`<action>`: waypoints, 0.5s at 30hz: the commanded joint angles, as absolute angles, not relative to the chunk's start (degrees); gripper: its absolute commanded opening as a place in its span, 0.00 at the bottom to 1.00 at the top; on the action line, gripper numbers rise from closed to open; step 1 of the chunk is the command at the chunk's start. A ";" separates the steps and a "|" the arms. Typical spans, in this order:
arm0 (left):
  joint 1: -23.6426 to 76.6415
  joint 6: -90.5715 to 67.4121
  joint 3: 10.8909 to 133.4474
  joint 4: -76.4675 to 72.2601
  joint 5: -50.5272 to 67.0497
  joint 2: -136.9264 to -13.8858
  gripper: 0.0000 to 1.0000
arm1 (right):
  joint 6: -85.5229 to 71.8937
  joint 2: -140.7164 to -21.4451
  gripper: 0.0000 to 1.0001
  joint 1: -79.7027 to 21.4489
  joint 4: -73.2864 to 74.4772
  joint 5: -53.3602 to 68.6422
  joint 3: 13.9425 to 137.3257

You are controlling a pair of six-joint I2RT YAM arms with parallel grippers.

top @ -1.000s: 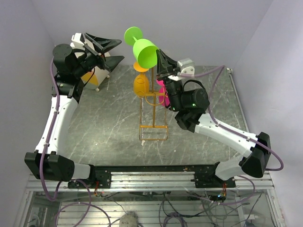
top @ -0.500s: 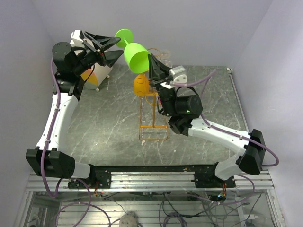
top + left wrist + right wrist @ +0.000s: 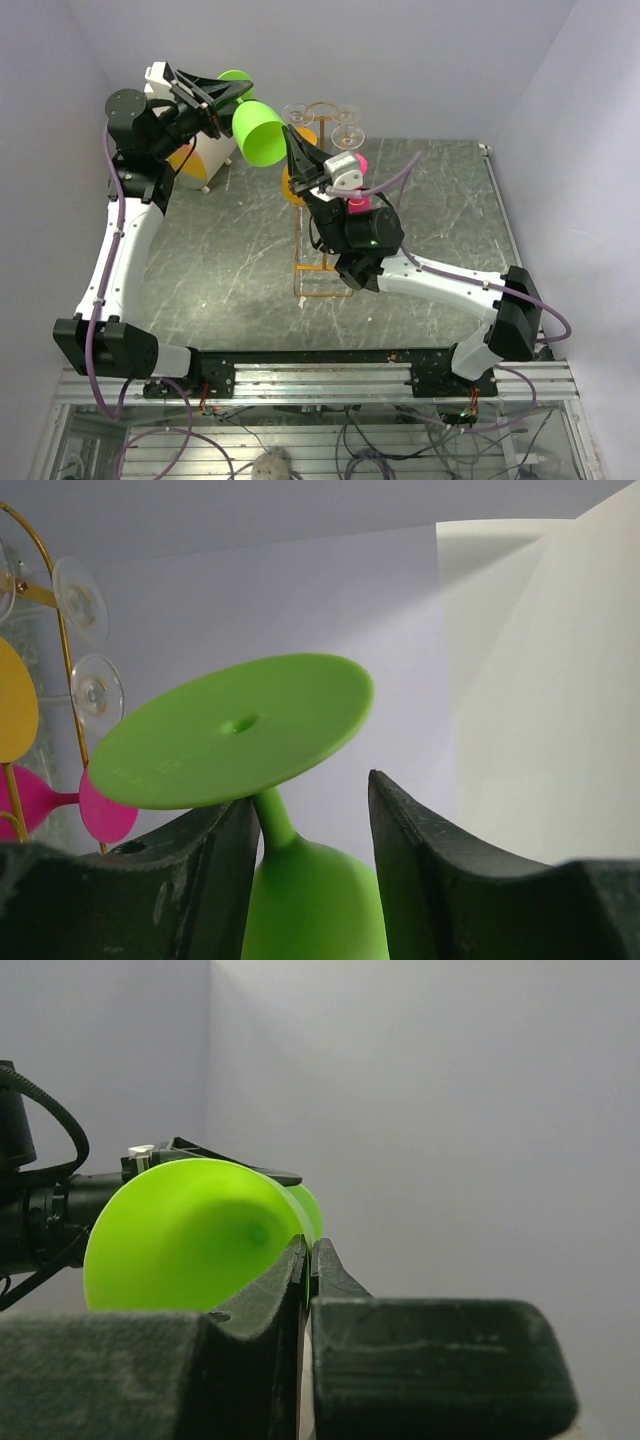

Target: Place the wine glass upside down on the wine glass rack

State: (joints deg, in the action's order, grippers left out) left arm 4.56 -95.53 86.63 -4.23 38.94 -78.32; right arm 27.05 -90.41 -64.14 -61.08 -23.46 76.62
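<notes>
top external view: one green wine glass [image 3: 262, 132] lies sideways in the air, just left of the top of the one wine glass rack [image 3: 326, 294] and apart from it. the right tool [image 3: 305, 1252] is pinched tight on the bowl's rim. the left tool [image 3: 312, 792] stands part open, a finger on either side of the stem just under the foot. on the rack hang three clear glasses [image 3: 78, 590], one yellow glass [image 3: 15, 705] and one pink glass [image 3: 105, 810]. the rack stands on the grey table [image 3: 220, 260].
</notes>
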 commanded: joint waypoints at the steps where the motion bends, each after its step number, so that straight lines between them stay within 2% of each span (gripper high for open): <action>1: 3.87 -96.15 86.98 -6.60 41.13 -76.48 0.54 | 29.82 -91.65 0.00 -65.44 -63.85 -22.82 78.56; 4: 3.62 -96.46 87.16 -6.86 41.22 -76.25 0.50 | 33.29 -92.95 0.00 -66.58 -65.11 -23.51 78.79; 12: 3.38 -95.58 87.51 -5.66 41.84 -75.46 0.51 | 46.80 -98.86 0.00 -68.56 -71.59 -28.73 81.34; 15: 3.34 -93.98 87.75 -4.75 41.63 -75.40 0.44 | 49.85 -100.49 0.00 -68.74 -73.70 -29.52 81.73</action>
